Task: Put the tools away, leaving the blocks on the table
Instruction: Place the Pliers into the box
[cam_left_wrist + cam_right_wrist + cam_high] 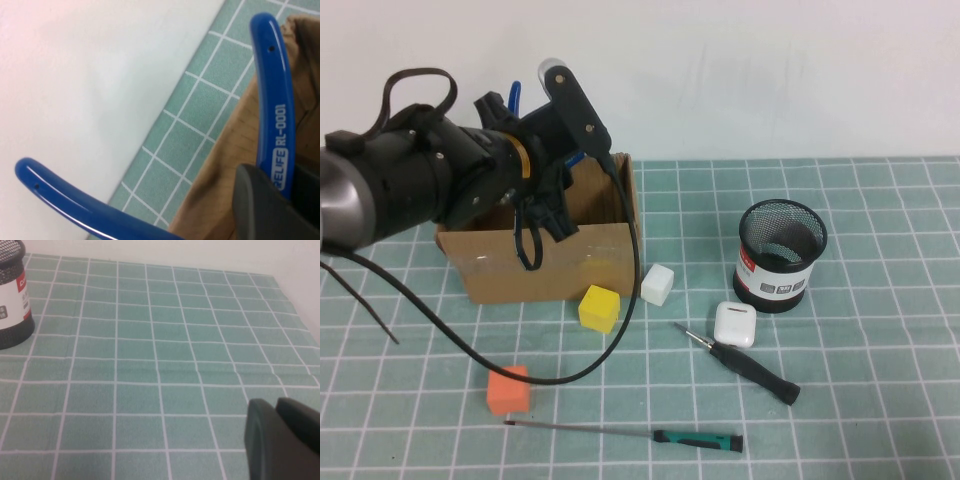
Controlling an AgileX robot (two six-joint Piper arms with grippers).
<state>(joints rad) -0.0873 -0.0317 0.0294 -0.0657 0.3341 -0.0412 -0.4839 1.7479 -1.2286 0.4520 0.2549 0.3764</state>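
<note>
Left gripper (535,200): you had it over the open cardboard box (605,262) at the rear left of the table (880,400), its fingers (265,205) clamped on the blue-handled pliers (272,100).
Pliers: you could see the two blue handles spread apart in the left wrist view, one running up past the box's brown wall, the other toward the white wall behind; in the high view only bits of blue showed above the gripper and at its right side.
Right gripper (282,440): you saw just a dark corner of it low over bare mat in its own wrist view; it was out of the high view, and its fingers were shut on nothing.
Short black-handled screwdriver (745,364): it lay flat in front of the black mesh cup (780,255), its tip just beside the white earbud case (734,324).
Long screwdriver with the green-and-black handle (640,432): it lay along the near edge, its tip near the orange block (508,390).
Yellow block (599,307): it sat touching or just in front of the box's front wall.
White block (658,285): it stood just beside the box's right front corner.
</note>
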